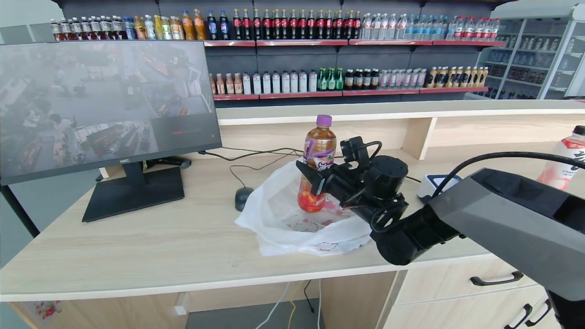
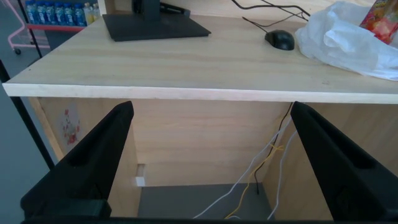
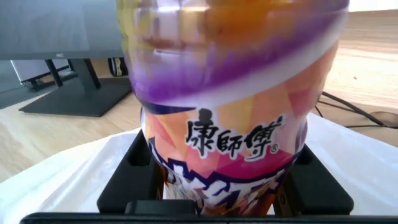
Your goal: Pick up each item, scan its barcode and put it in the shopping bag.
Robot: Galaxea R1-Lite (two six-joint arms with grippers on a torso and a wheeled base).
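An orange drink bottle (image 1: 318, 157) with a purple cap stands upright over the white shopping bag (image 1: 283, 214) on the counter, its lower part inside the bag's open mouth. My right gripper (image 1: 315, 176) is shut on the bottle's middle; the bottle (image 3: 230, 106) sits close up between the black fingers (image 3: 134, 180). My left gripper (image 2: 211, 168) hangs open below the counter's front edge, well left of the bag (image 2: 348, 37). A second, pink-white bottle (image 1: 564, 160) stands at the far right of the counter.
A monitor (image 1: 105, 105) on a black stand occupies the counter's left. A black mouse (image 1: 243, 197) lies just left of the bag. A white scanner (image 1: 436, 183) sits behind my right arm. A raised wooden ledge (image 1: 393, 114) runs behind; stocked shelves stand beyond.
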